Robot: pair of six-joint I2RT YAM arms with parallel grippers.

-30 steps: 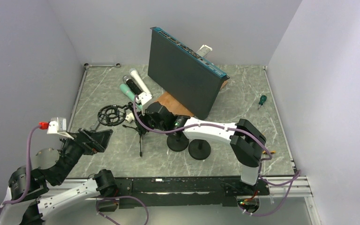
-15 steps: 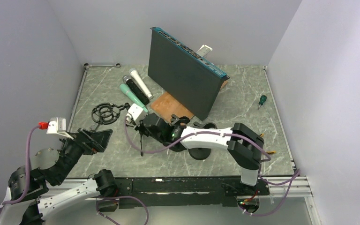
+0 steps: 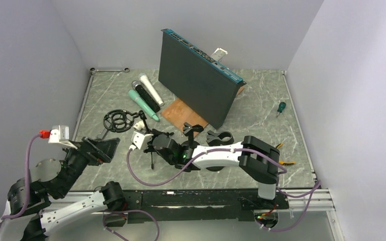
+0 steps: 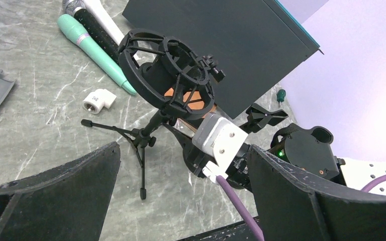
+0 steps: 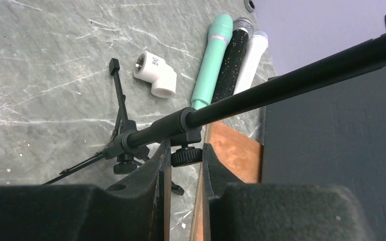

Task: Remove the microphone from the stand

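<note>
At the near left edge the left arm sits folded, its elbow low. The left gripper (image 3: 103, 148) is raised over the table (image 3: 261, 100), its jaws spread wide and holding nothing. It looks toward the stand (image 4: 153, 123).

Just beyond, the right arm reaches flat across to the left with a green light lit on its wrist. The right gripper (image 5: 185, 159) is clenched on the stand at the knobbed collar above the tripod legs.

From that collar the pole's long axis leans up toward the far left and ends in the black shock mount (image 4: 168, 75). Its rings tip toward the left wrist camera.

A white elbow fitting (image 5: 156, 75) lies beside the tripod feet. Its dark marking is too small to read.

Farther back on the left, three microphones (image 3: 143, 106) lie side by side on the table, close to the stand. They are green, black and white, with heads at the far left and handles pointing near right.

Beside them lies a brown board (image 3: 181, 113), then an upright black panel (image 3: 196, 85) with a teal top edge. A green-handled screwdriver (image 3: 281, 107) lies at the far right.
</note>
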